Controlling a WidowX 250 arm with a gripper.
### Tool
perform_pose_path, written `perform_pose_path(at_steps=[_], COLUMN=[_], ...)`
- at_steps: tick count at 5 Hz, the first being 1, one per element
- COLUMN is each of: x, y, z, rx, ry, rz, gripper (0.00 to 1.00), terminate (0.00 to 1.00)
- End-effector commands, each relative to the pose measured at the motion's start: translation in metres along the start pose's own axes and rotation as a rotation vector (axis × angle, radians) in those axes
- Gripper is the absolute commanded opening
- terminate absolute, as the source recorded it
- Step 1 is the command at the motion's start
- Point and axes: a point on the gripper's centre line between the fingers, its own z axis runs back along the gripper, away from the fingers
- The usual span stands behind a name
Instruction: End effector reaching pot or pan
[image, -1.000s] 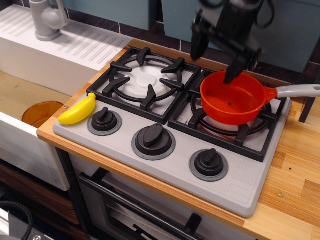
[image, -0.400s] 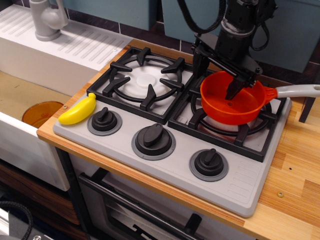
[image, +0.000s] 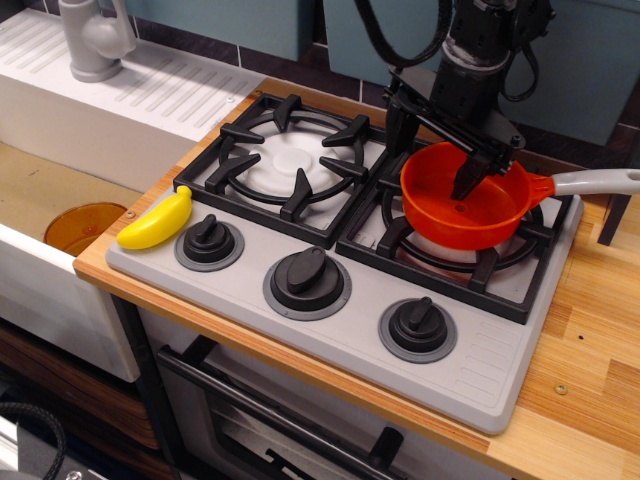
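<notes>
A toy kitchen counter, seen from the front. At far left a grey tap (image: 95, 38) stands over a pale sink (image: 60, 190), where one amber bowl (image: 83, 226) lies in the basin. A single yellow banana (image: 156, 219) rests on the near-left corner of the grey stove (image: 480, 375). Three black knobs (image: 308, 277) run along the stove's front edge, and two black burner grates (image: 290, 160) sit behind them.

On the right-hand grate sits the one orange-red pan (image: 470, 215), its pale grey handle (image: 596, 181) pointing right over the wooden countertop (image: 590, 390). The black gripper (image: 432, 148) hangs over the pan's far-left rim with its fingers spread wide and holding nothing: one finger stands outside the rim toward the left grate, the other dips inside the bowl of the pan. The rim appears to lie between them, though whether either finger touches it cannot be told from this angle.

The likely trouble from here: the pan looks light and sits loosely on the grate bars, so a finger driven down or sideways against the rim could tip it, or skid it off the burner toward the countertop. A pinch on the thin, curved wall could also slip off.
</notes>
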Motion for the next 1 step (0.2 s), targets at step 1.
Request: perform_pose_path(at_steps=[1], x=[0.0103], y=[0.0002], z=[0.0168], rx=[0.001], ry=[-0.051], rz=[0.005], gripper=[1.00], terminate=[1.00])
